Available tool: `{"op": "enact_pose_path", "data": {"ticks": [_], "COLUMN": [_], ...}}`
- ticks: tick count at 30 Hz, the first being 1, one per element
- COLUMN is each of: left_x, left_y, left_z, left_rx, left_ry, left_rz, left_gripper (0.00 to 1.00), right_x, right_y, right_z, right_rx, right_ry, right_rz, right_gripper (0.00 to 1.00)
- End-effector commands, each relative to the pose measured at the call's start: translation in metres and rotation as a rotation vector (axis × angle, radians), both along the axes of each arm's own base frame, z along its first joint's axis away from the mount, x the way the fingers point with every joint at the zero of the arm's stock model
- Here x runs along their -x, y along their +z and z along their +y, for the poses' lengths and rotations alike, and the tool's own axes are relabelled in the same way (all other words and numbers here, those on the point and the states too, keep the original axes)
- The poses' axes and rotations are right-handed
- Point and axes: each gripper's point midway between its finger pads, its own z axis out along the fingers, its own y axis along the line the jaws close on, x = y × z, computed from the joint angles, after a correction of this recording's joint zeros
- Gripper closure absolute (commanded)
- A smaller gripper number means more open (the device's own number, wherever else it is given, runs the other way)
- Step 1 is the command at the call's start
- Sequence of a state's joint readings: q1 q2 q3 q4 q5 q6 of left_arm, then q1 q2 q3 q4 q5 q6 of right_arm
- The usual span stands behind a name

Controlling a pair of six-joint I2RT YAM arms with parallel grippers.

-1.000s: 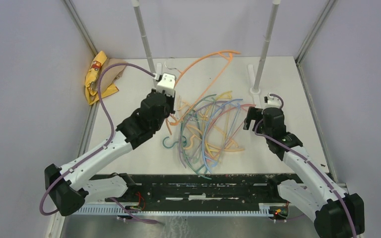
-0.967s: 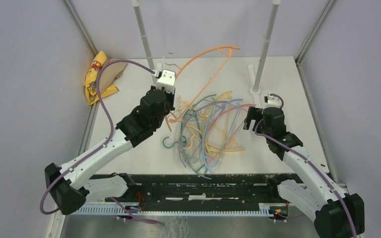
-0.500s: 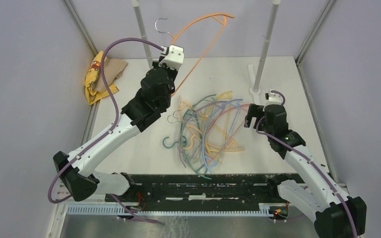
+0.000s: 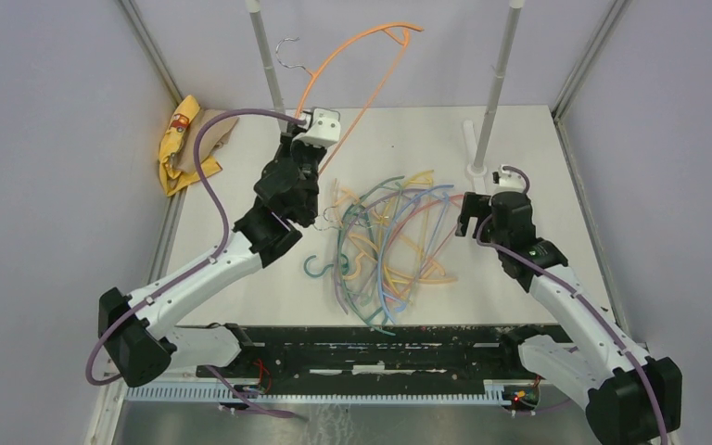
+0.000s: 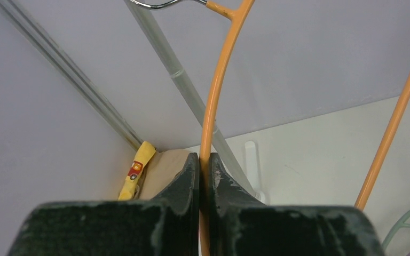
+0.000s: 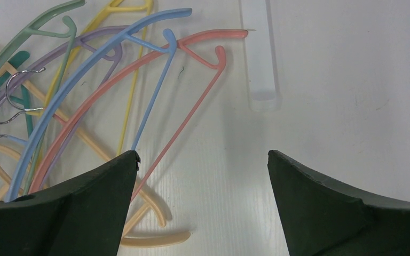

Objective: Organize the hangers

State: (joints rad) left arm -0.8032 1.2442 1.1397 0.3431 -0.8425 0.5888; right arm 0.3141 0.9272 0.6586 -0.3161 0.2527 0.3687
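At the centre of the top view, the pile of coloured hangers (image 4: 391, 239) is lying on the white table (image 4: 556, 176), and the right gripper (image 6: 203, 160) is hovering at its right edge, jaws wide apart and empty. Further up, the left gripper (image 5: 204, 160) is clamping the orange hanger (image 5: 211, 96), lifted beside the left grey pole (image 4: 266, 65)

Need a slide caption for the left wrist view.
Left gripper shut on an orange hanger, a grey pole behind it.

Right gripper (image 6: 203, 156) jaws wide apart; hangers (image 6: 166, 42) tangled at left
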Motion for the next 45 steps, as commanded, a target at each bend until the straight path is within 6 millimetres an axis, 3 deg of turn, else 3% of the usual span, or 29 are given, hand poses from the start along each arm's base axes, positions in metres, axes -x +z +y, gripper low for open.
{"op": "enact_pose_path", "data": {"ticks": [1,6,12,19,22,27,37,41,45], "left_x": [0.023,0.018,0.0,-0.025,-0.029,-0.032,-0.049,-0.052,-0.055], "left_y": [0.046,0.063,0.096,0.113,0.123,0.115,0.066,0.072,0.094], "left_z": [0.022,0.016,-0.006,-0.034,-0.035,-0.038,-0.044,-0.045,-0.049], "left_rx": [0.116,0.073,0.016,-0.04,-0.042,-0.068,-0.159,-0.16,-0.149], "left_ry": [0.029,0.039,0.026,0.019,0.029,0.034,0.065,0.068,0.064], "left_rz": [-0.179,-0.205,-0.208,-0.159,-0.16,-0.136,-0.03,-0.037,-0.065], "left_gripper": [0.97,0.97,0.97,0.97,0.97,0.97,0.97,0.97,0.97], "right_x": [-0.017,-0.024,-0.032,-0.037,-0.036,-0.036,-0.035,-0.036,-0.038], "right_y": [0.03,0.032,0.034,0.044,0.047,0.043,0.036,0.035,0.036], "right_z": [0.001,0.003,0.007,0.002,0.0,-0.001,-0.003,-0.004,-0.003], "right_rx": [0.006,0.013,0.013,0.047,0.057,0.066,0.066,0.075,0.078], "right_ry": [-0.01,-0.011,-0.005,-0.011,-0.014,-0.019,-0.028,-0.028,-0.027], "right_rz": [-0.075,-0.071,-0.066,-0.075,-0.083,-0.082,-0.078,-0.079,-0.081], "right_gripper": [0.0,0.0,0.0,0.0,0.0,0.0,0.0,0.0,0.0]}}
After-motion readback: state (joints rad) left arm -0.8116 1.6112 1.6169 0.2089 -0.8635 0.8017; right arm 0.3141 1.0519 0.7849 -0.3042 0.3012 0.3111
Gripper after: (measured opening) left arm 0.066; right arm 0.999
